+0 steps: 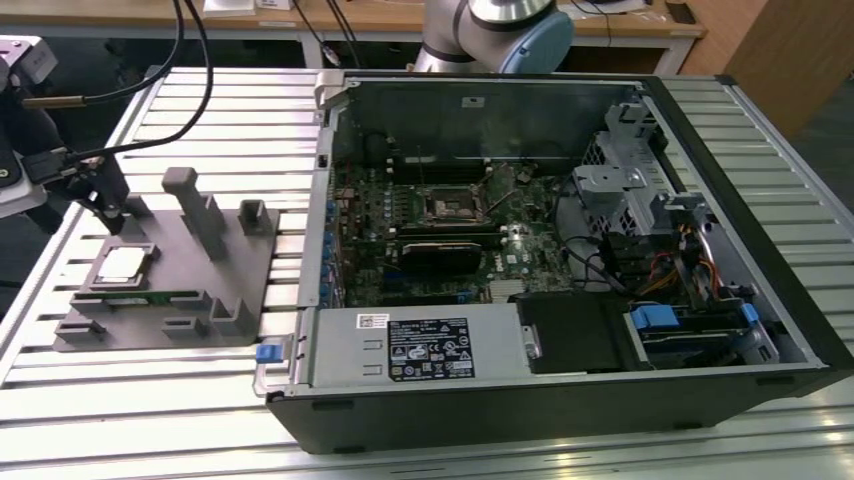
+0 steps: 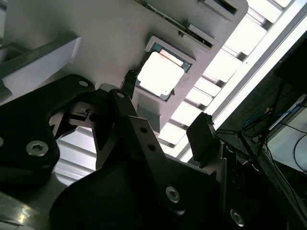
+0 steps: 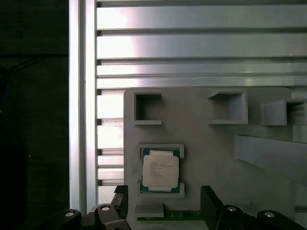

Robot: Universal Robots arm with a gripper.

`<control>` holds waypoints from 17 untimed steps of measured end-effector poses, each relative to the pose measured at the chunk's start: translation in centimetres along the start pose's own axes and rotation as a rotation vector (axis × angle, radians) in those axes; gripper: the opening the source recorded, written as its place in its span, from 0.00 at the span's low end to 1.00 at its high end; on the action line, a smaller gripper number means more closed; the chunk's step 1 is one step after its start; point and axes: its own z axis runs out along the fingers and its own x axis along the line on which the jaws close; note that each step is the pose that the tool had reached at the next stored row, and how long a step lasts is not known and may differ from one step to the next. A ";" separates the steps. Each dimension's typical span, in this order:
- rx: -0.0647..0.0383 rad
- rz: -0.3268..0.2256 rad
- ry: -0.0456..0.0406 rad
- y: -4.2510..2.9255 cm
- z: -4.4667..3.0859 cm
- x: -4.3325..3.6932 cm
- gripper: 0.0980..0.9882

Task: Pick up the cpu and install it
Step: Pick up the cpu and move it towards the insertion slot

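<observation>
Tool: mine hangs wide open, gripping nothing.
Cpu: flat in its pocket on the grey tray.

A bench of long ribbed metal slats fills most of the scene, pale silver with dark grooves between the strips. Light glares off the slats in bright white patches in both wrist views. Behind it, in the exterior view, stands a wooden desk with a pale edge. A wooden panel rises at the exterior view's right. Past the bench's edge, the floor lies dark, with loose cables on it.
</observation>
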 end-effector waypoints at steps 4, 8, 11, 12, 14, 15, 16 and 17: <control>0.000 0.000 0.0000 -0.01 0.12 0.00 0.68; 0.000 0.000 0.0000 -0.01 0.24 0.00 0.68; 0.000 0.000 0.0000 -0.01 0.32 0.00 0.68; 0.000 0.000 0.0000 -0.01 0.35 0.00 0.68; 0.000 0.000 -0.0001 -0.02 0.41 0.00 0.68; 0.000 0.000 -0.0001 -0.02 0.44 0.00 0.68; 0.000 0.000 0.0000 -0.02 0.47 0.00 0.68; 0.000 0.000 0.0000 -0.02 0.49 0.00 0.68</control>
